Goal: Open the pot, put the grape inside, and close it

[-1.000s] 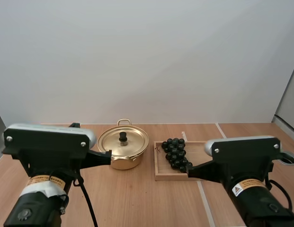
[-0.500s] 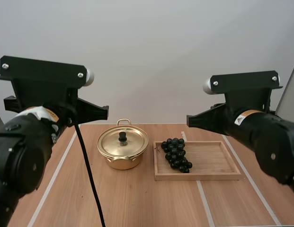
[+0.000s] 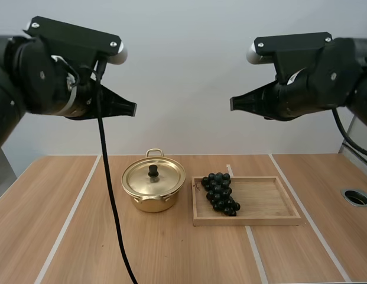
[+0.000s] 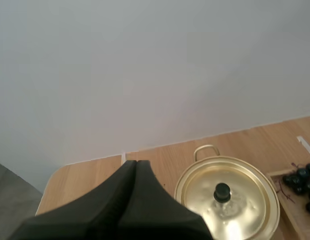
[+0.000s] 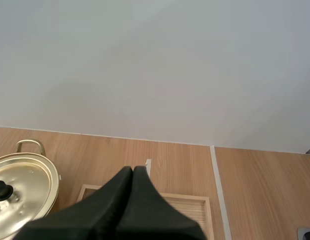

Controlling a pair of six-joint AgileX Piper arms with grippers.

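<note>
The left pincer (image 3: 133, 109) and right pincer (image 3: 233, 104) hang high over the tabletop (image 3: 171, 254), each pressed together and gripping nothing, while the pot (image 3: 149, 204) stands mid-tabletop with its lid (image 3: 164, 177) on and the grapes (image 3: 218, 193) lie in the wooden tray (image 3: 266, 198) just beside it.

pot (image 3: 149, 205): polished gold metal | tray (image 3: 248, 220): matt bare wood | grapes (image 3: 218, 192): glossy, perhaps plastic | table (image 3: 171, 248): smooth wood-grain
</note>
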